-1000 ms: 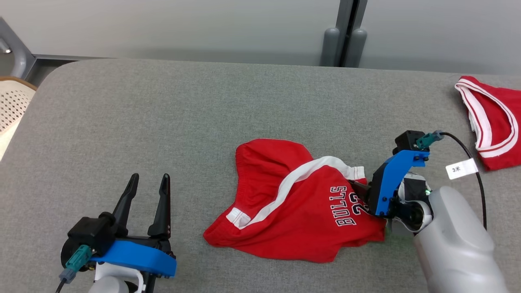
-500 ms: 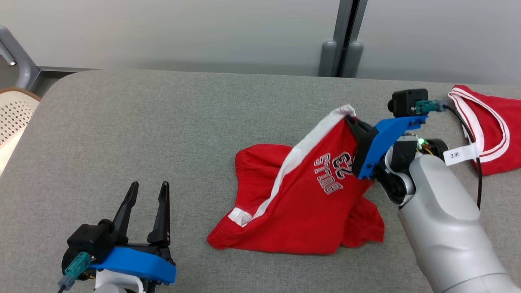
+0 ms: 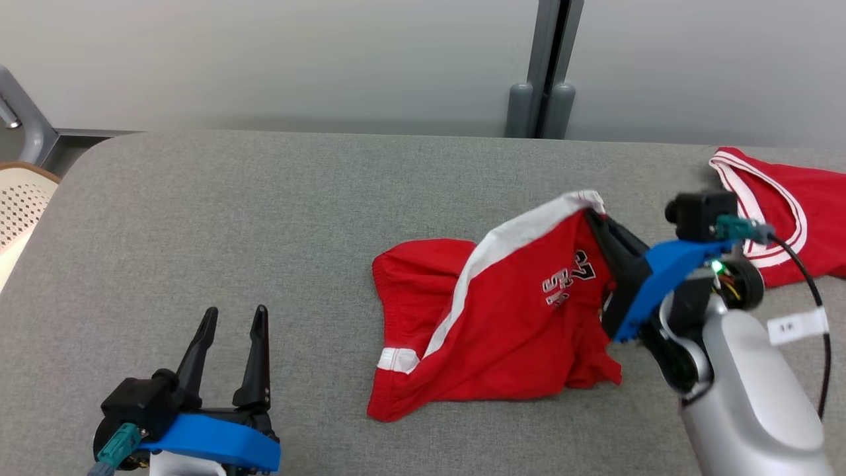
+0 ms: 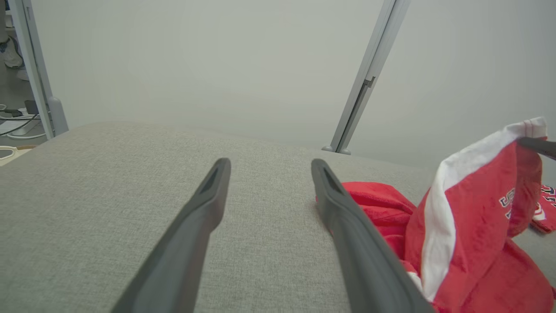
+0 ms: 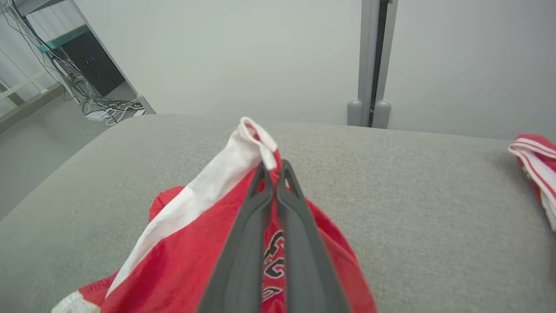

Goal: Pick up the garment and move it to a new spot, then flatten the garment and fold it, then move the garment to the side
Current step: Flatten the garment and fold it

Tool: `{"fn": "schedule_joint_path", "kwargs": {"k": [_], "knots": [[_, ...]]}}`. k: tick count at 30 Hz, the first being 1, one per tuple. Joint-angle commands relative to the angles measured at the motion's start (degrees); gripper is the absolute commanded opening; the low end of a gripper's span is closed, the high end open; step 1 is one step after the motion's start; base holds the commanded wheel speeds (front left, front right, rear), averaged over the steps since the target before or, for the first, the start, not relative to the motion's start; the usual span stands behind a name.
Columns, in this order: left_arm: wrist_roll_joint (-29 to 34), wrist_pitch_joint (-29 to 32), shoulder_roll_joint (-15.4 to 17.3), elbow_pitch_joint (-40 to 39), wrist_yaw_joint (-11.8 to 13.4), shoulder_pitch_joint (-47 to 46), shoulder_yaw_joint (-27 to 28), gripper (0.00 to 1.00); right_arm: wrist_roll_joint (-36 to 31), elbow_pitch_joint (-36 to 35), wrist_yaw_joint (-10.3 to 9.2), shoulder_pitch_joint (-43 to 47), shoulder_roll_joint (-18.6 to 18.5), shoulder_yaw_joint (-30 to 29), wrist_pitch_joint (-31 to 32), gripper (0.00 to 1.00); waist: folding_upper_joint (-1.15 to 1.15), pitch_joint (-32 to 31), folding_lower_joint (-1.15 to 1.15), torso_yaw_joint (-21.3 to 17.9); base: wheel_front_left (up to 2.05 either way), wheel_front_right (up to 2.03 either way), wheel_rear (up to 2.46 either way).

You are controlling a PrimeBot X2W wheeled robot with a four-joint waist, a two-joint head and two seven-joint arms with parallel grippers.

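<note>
We are pinching a corner of the red shorts [image 3: 502, 317] in our closed right gripper [image 3: 595, 218], the rest lying on the table [image 3: 231, 211]; its weight could be pulling that thin pinch free. Our left gripper [image 3: 236, 312] is standing open.

left gripper [image 3: 236, 311]: two long dark tapering fingers
wrist brackets [image 3: 667, 268]: bright blue plastic
camera block [image 3: 700, 213]: black, boxy
connector [image 3: 732, 228]: teal
cable [image 3: 826, 370]: thin, black, white tag [image 3: 796, 326]
status light [image 3: 717, 266]: green
forearm [image 3: 753, 396]: smooth pale grey shell

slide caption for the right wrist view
Right gripper shut on the red garment at its white-trimmed edge, held up above the grey table.
</note>
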Motion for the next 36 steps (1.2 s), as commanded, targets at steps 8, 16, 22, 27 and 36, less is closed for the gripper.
{"fn": "schedule_joint_path", "kwargs": {"k": [8,16,22,27,36], "knots": [[-1.01,-0.25,1.5,-1.8,1.45,2.09,2.0,1.0,-4.16,-25.68,0.03,25.0,2.45,-10.91,12.41,0.0,0.0,0.93,0.0,-2.54,0.0,0.0,0.0],[-1.27,0.16,2.1,-2.59,1.69,1.94,2.03,1.0,-4.32,-31.87,0.03,32.49,3.19,-12.1,12.51,1.0,0.0,1.27,0.0,-3.85,0.0,0.0,0.0],[-0.98,0.45,1.65,-1.99,1.81,2.06,0.98,1.0,-6.71,-30.46,0.03,32.07,3.06,-13.8,3.73,1.0,0.0,0.52,0.0,-3.49,0.0,0.0,0.0],[-0.73,0.46,1.46,-1.4,1.87,2.65,0.22,1.0,-13.2,-29.66,0.02,30.92,3.04,-14.18,-6.24,1.0,0.0,-0.53,0.0,-3.16,0.0,0.0,0.0],[0.1,-0.04,1.64,-1.3,2.5,3.61,-0.5,1.0,-17.26,-26.42,0.02,30.86,3.07,-16.65,-13.24,1.0,0.0,-2.23,0.0,-3.46,0.0,0.0,0.0]]}}
